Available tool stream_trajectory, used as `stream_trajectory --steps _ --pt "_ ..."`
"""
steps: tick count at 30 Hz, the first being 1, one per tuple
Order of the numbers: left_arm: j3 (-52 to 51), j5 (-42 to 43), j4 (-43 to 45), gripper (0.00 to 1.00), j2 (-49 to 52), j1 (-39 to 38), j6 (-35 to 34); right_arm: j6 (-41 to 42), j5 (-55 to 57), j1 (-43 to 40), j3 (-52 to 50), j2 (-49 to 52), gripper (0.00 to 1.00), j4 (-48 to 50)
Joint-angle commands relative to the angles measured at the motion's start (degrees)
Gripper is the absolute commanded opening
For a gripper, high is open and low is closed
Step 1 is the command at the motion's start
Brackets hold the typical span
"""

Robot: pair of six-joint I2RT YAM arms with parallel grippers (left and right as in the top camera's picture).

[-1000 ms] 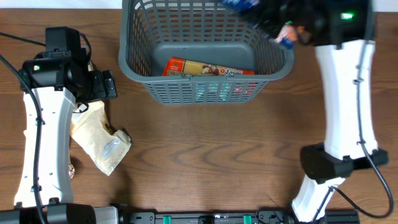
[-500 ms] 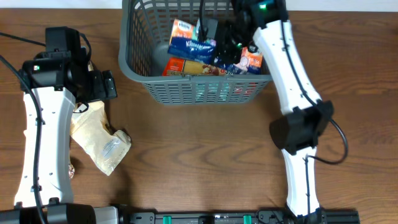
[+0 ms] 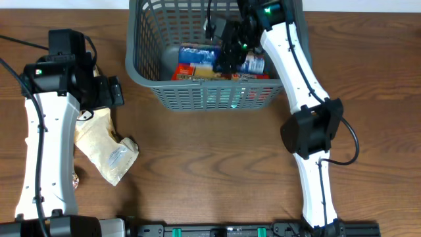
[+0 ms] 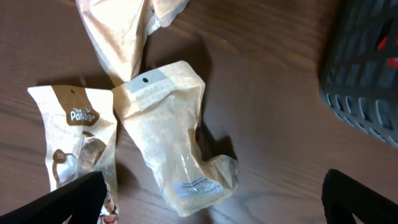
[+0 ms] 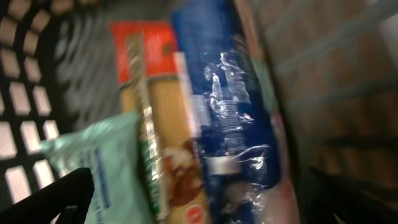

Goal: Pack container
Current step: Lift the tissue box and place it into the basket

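Since the right tool [image 3: 227,47] sits low inside the container [image 3: 191,97] w/ fingers spread and nothing pinched, a blue film-wrapped pack [image 5: 230,124] lies between them on a red-and-yellow box [image 5: 155,118], w/ a pale green pack [image 5: 93,168] beside. Risk: lifting out crooked could snag the film or clip the lattice wall, dragging the pack or shoving the container, which stands at the tabletop's [image 3: 217,164] far edge. Left tool [image 4: 211,196], also spread, hovers over a tan pouch [image 4: 174,143] and a brown-labelled pouch [image 4: 74,143], neither packed yet; a shallow grab there may slip.
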Motion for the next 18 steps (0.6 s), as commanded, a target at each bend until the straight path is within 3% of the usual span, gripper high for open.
stream_trajectory --steps 1,8,18 --pt "0.0 -0.3 -0.5 0.99 0.2 0.0 -0.5 6.0 -1.4 -1.7 5.6 -8.9 0.94 3.8" --pt "0.0 -0.8 -1.5 0.99 0.2 1.4 -0.6 12.7 -0.7 -8.5 9.8 -21.2 0.99 14.2" --pt "0.0 -3.3 -4.0 0.99 -3.4 14.1 -6.4 15.5 6.9 -21.5 9.4 -26.1 0.99 9.5"
